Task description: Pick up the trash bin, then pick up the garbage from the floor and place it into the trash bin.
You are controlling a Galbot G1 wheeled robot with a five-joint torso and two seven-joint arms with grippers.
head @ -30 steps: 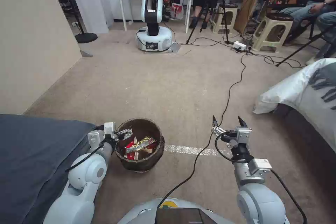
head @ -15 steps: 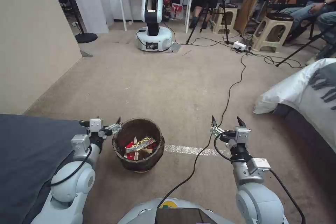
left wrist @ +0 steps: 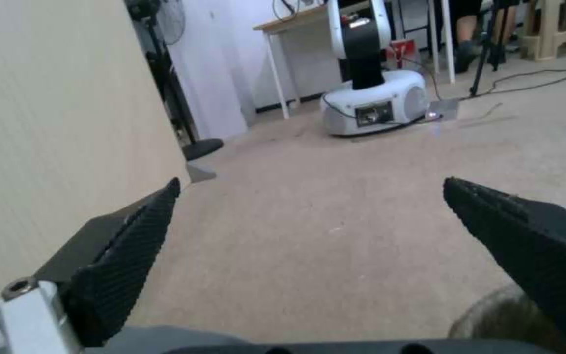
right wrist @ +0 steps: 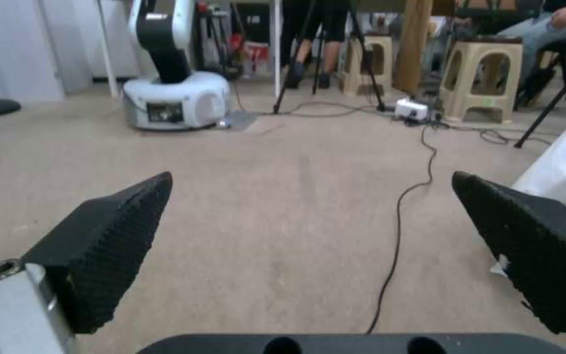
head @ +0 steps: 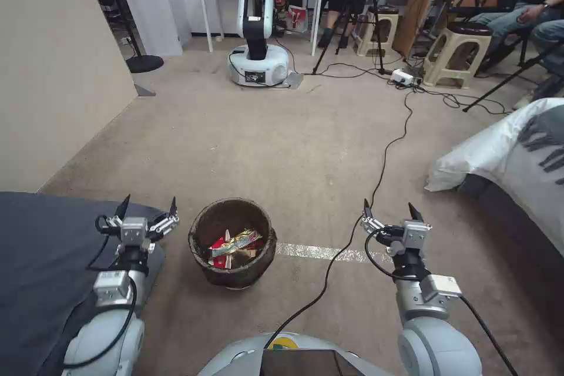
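Trash bin point(head: 234, 244) – round, dark-lined | garbage point(head: 235, 242) – crinkled foil inside

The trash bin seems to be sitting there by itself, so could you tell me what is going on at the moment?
Nothing is being held right now. The trash bin stands on the carpet in front of the robot, with garbage such as red-and-white packets and a foil wrapper inside it. The left gripper is open, to the left of the bin and clear of its rim. The right gripper is open too, over bare carpet on the bin's right.
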